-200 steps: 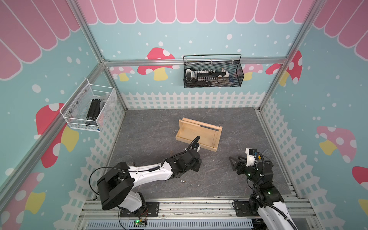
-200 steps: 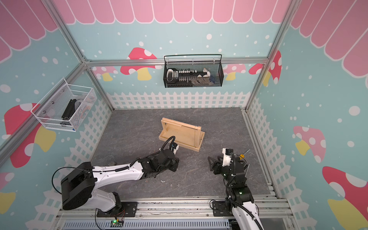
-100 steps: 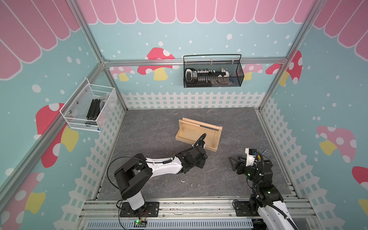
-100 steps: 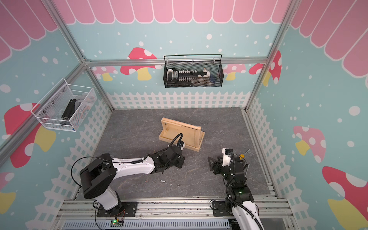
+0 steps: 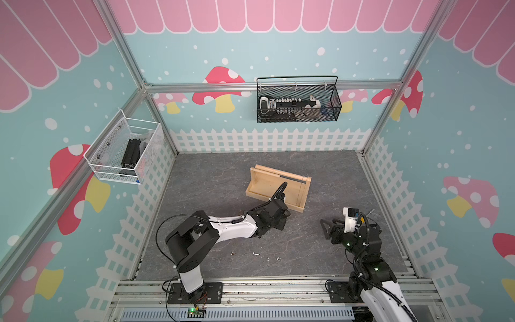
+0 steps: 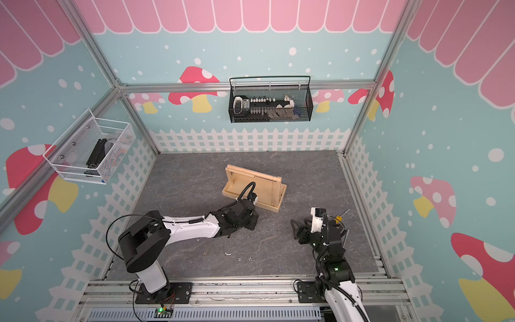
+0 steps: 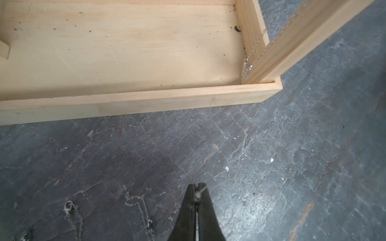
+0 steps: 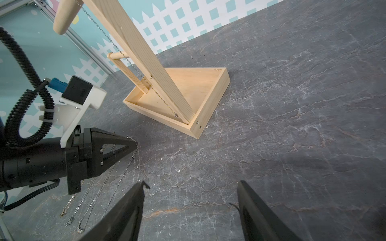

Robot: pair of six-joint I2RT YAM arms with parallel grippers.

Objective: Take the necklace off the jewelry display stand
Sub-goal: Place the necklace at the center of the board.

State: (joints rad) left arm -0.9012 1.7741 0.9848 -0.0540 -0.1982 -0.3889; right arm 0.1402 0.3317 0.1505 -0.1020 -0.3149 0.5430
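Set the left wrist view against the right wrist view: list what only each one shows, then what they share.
Left wrist only: a close look at dark specks on the floor of the jewelry display stand.
Right wrist only: the stand's dowel rail, the open right gripper and the fence wall.
Both: the stand, the hanging necklace beside its end board, the left gripper shut on a held chain, and loose chains lying on the mat.
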